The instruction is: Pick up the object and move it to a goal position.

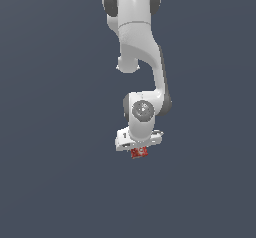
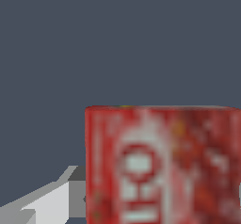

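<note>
One arm, wrist turned straight down, gripper (image 1: pixel 139 151) pinching the red box (image 1: pixel 139 153) from above (box far narrower than the white hand). One finger (image 2: pixel 52 202) presses its side. Box hangs directly beneath, likely held for carrying; no goal marker visible.

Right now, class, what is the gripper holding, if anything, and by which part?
The gripper seems to hold the red box by its sides; one finger sits against one side, the other is hidden.
</note>
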Controlling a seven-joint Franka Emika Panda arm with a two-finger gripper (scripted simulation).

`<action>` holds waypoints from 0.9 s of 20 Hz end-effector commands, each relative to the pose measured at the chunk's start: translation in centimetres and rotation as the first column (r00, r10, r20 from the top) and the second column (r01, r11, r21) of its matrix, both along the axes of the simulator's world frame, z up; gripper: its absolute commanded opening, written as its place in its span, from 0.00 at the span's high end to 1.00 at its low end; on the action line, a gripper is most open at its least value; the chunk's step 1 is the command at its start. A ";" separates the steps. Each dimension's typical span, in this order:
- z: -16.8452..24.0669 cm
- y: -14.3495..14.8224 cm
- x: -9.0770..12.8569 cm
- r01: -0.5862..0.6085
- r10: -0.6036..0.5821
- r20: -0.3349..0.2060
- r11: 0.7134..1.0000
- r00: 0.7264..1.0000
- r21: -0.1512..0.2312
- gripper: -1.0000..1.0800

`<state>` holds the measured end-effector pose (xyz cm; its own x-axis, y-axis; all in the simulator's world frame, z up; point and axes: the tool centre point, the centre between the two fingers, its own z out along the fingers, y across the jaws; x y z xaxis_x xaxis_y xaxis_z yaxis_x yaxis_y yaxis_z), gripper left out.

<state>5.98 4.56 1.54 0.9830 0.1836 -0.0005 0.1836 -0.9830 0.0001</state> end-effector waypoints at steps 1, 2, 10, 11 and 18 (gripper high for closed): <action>0.0 0.0 0.0 0.000 0.000 0.000 1.000 1.000 0.000 1.00; 0.0 0.0 0.0 0.000 0.000 0.000 1.000 1.000 0.000 1.00; 0.1 0.2 0.0 -0.001 0.001 0.000 1.000 1.000 0.001 1.00; 0.2 0.3 -0.1 -0.001 0.001 0.000 1.000 1.000 0.001 1.00; 2.3 1.9 -0.9 -0.001 0.001 0.000 1.000 1.000 0.001 1.00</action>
